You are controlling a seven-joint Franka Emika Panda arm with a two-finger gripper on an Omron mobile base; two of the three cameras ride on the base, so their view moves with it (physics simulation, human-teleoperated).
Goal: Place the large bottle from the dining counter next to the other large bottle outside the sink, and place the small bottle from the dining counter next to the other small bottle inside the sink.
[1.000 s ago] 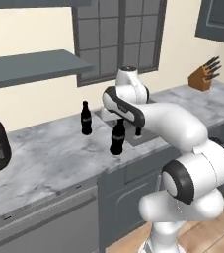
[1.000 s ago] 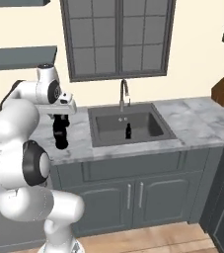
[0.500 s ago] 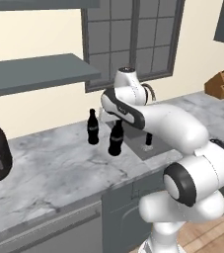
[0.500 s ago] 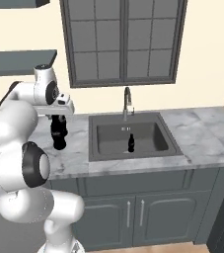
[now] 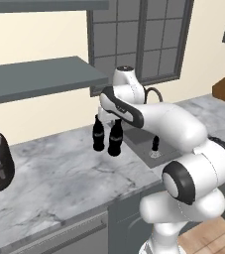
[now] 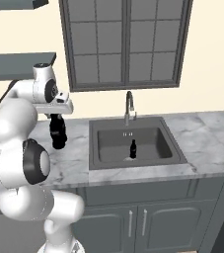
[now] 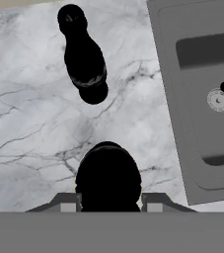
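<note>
Two large bottles stand close together on the table [image 5: 59, 173], left of the sink [image 6: 135, 143]. One bottle [image 5: 116, 139] sits between the fingers [image 7: 66, 201]; the other bottle [image 5: 99, 135] stands just beside it, nearer the wall. A small bottle [image 6: 132, 148] stands inside the sink, before the tap [image 6: 129, 106].

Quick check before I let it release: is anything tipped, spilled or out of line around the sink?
Nothing stands out. The held bottle is upright in the gripper, beside the other large bottle on the worktop. The small bottle stands in the sink.
</note>
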